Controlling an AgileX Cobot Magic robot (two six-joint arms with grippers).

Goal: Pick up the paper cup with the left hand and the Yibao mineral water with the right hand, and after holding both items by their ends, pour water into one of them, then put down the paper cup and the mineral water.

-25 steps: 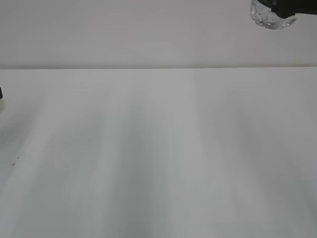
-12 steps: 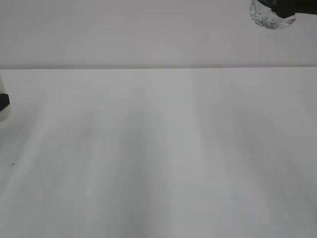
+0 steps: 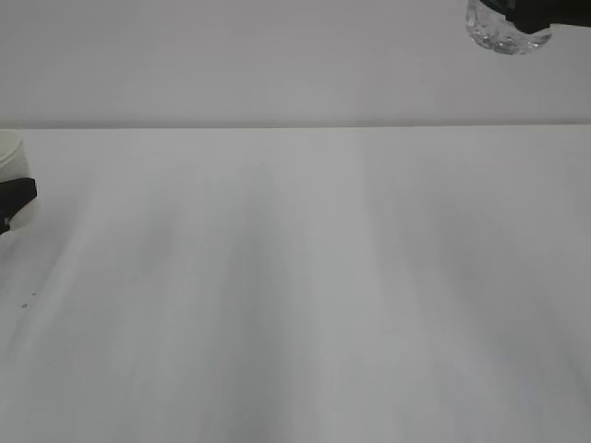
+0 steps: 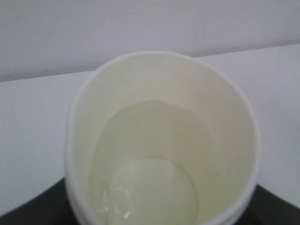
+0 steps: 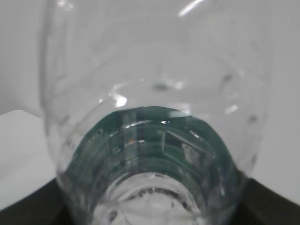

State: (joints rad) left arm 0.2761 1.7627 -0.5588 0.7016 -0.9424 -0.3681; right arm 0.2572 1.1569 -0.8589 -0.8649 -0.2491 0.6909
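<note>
- White tabletop [image 3: 295, 277] under a pale grey wall [image 3: 277, 55], nothing else on the surface in the exterior view.
- Paper cup [image 4: 161, 140] filling the left wrist view, rim toward the camera, cream inside, a shallow pool of clear liquid low against one side (tilted, by the slant of the waterline).
- Same cup at the far left edge of the exterior view [image 3: 9, 152], only a sliver of rim and wall showing, just above the table.
- Left gripper [image 3: 17, 198] clamped on the cup, dark jaw parts cut off by the frame edge.
- Yibao mineral water [image 5: 154, 140] seen from its upper side in the right wrist view, ribbed clear body, dark green label band; water level hard to make out.
- Bottle's base [image 3: 503, 32] at the top right of the exterior view, well above the table.
- Right gripper [image 3: 540, 14] closed around the bottle, mostly out of frame.
</note>
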